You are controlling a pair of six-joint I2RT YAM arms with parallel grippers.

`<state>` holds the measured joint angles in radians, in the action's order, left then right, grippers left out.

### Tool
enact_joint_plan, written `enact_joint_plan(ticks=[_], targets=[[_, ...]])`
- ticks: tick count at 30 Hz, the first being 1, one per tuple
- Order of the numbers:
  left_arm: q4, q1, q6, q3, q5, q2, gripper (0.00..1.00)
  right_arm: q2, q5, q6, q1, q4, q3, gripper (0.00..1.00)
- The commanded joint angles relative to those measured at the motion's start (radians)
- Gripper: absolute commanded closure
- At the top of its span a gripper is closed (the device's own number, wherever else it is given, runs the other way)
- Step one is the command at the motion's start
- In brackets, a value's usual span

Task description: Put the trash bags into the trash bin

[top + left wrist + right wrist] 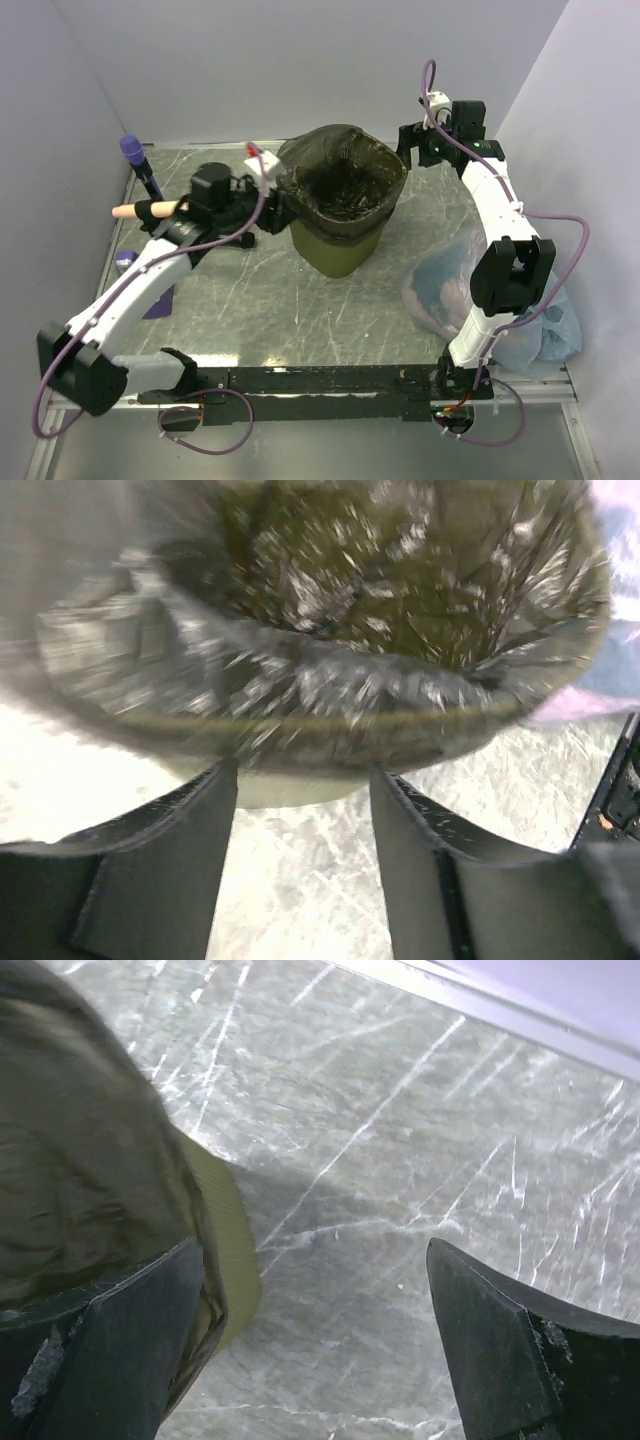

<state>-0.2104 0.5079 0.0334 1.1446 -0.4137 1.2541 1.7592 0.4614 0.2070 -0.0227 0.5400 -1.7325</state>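
From above, the trash bin (335, 255) stands toward the back edge of the table (300, 330), about midway along it. The dark trash bag (340, 185) lines the bin, with its mouth spread open and its edge turned down over the rim all round. The left gripper (275, 212) sits at the bin's left side and the right gripper (408, 150) at its back right corner. A clear bag (440, 285) lies near the table's right edge.

In the left wrist view, which is blurred, the fingers are parted and grasp nothing. The bag's folded edge and the bin's rim lie just beyond the fingertips.

In the right wrist view, the jaws stand wide apart and hold nothing. One finger (130, 1320) is just beside the bag-covered rim, and bare table fills the gap between the jaws.

The task looks close to done, since the bag is seated in the bin and both hands have released it. At most, the arms need to draw clear. No second dark bag shows.
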Motion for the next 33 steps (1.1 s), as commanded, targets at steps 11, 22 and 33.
enact_joint_plan(ticks=[11, 22, 33], targets=[[0.087, -0.365, 0.297, 0.187, -0.278, 0.031, 0.35, -0.205, 0.029, -0.081, 0.112, -0.017, 0.097, 0.01], [0.201, -0.368, 0.678, 0.244, -0.399, 0.229, 0.32, -0.291, 0.04, -0.092, 0.112, -0.021, 0.22, 0.01], [0.082, -0.359, 0.59, 0.317, -0.226, 0.275, 0.44, -0.305, 0.043, -0.09, 0.121, -0.038, 0.271, 0.01]])
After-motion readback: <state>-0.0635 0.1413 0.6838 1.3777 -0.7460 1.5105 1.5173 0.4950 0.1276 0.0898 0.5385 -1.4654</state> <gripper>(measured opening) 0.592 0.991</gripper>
